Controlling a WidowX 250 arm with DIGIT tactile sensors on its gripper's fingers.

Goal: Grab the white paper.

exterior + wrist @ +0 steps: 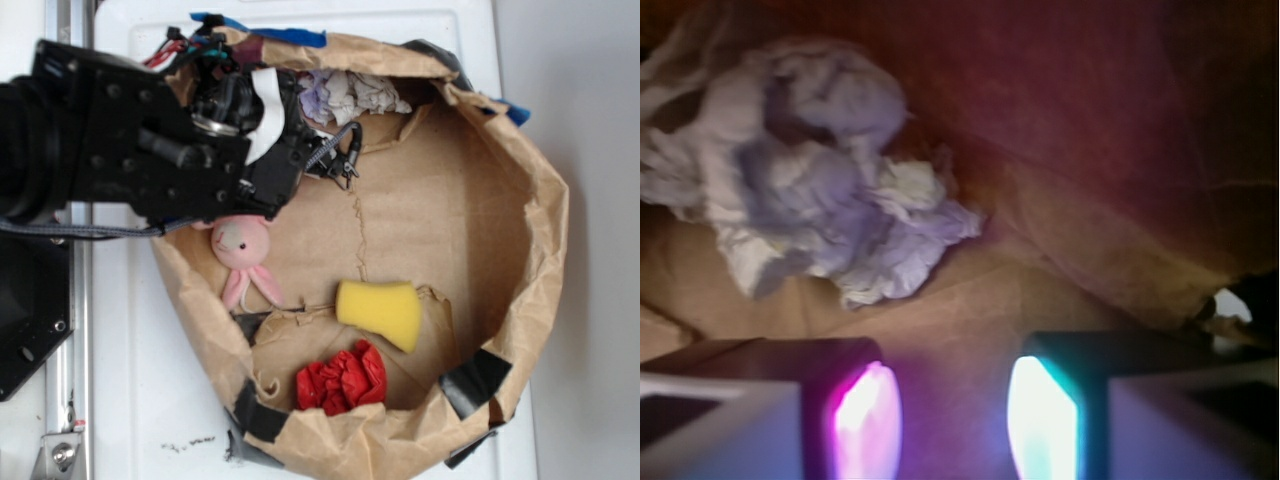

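- Four loose things sit inside the brown paper wall (520, 190): the white paper (352, 96), a pink bunny (243, 252), a yellow sponge (380, 311) and a red wad (343, 378).
- White paper is tucked at the top of the ring in the exterior view, right against the wall, well apart from sponge and red wad.
- The black arm (110, 140) reaches in from the left, its tool (345, 155) just below and left of the white paper, not touching it as far as that view shows.
- Wrist view: the tool (955, 415) fills the bottom edge, two fingers (868, 420) glowing pink on one side and teal on the other, spread with bare brown floor showing between them — nothing clamped.
- White paper (805, 165) lies ahead and off to the upper left in that view, outside the gap, crumpled with grey creases.
- Bunny lies under the arm's edge, near the left wall.
- Sponge sits just above the red wad, near the lower wall.
- Black tape (476, 380) patches the wall low down; the ring rests on a white tabletop (150, 380).
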